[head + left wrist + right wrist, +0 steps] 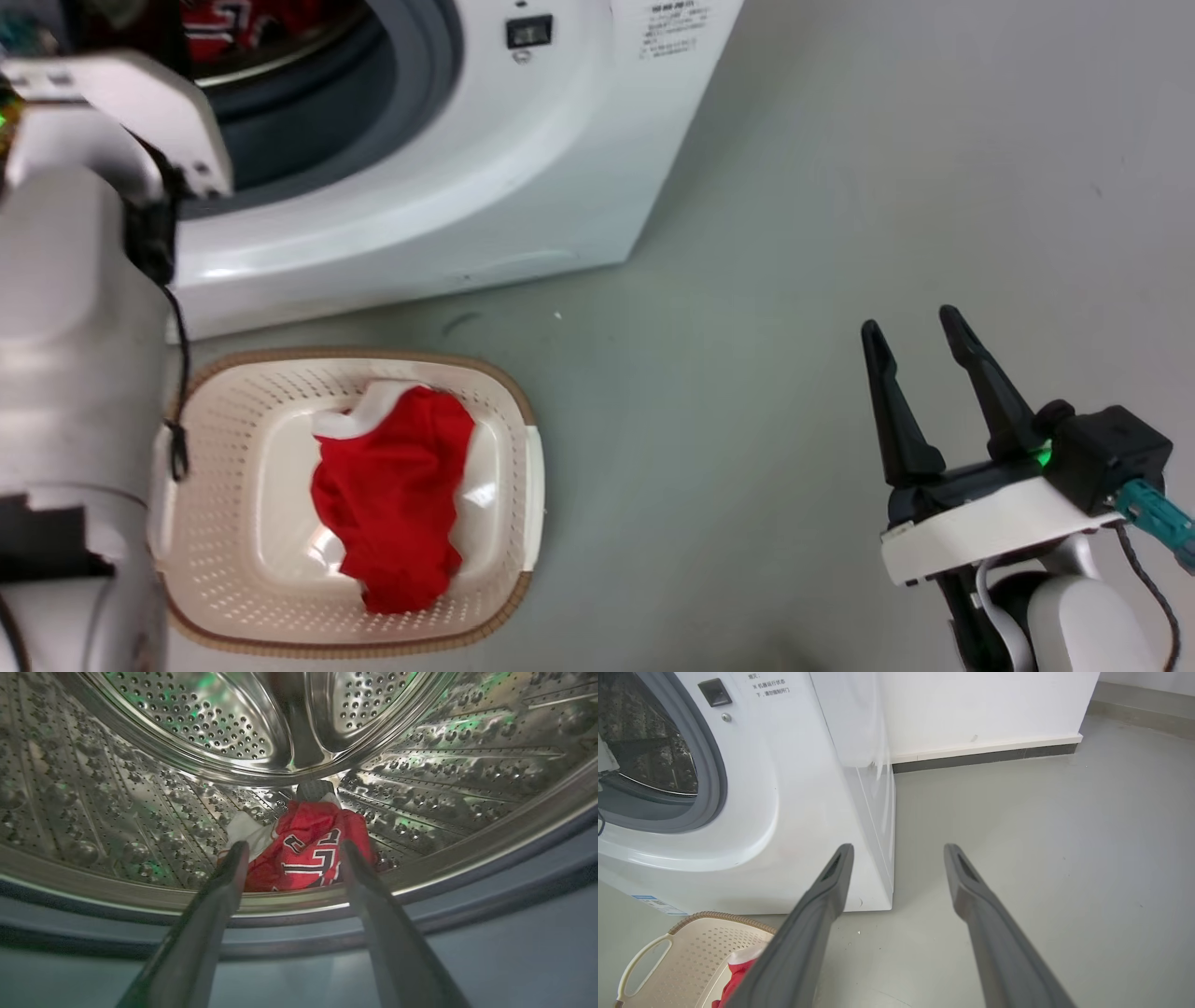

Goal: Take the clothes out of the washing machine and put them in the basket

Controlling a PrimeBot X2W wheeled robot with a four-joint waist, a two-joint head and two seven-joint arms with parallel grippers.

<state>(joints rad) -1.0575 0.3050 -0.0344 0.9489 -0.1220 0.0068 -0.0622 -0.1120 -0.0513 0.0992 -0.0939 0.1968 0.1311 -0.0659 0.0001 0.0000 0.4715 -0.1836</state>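
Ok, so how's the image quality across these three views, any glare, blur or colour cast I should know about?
Left wrist view: green glints speckle the steel drum, and the left gripper looks blurred near the lens. Head view: white glare on the basket floor. Right wrist view: even light, the right gripper soft-edged.

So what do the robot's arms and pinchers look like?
Each gripper has two long, dark, pointy fingers: the right gripper and the left gripper look alike. The right one sits on a white base with a black box, a small green light and a teal plug. The left arm is pale grey-white with a thin black cable running along it.
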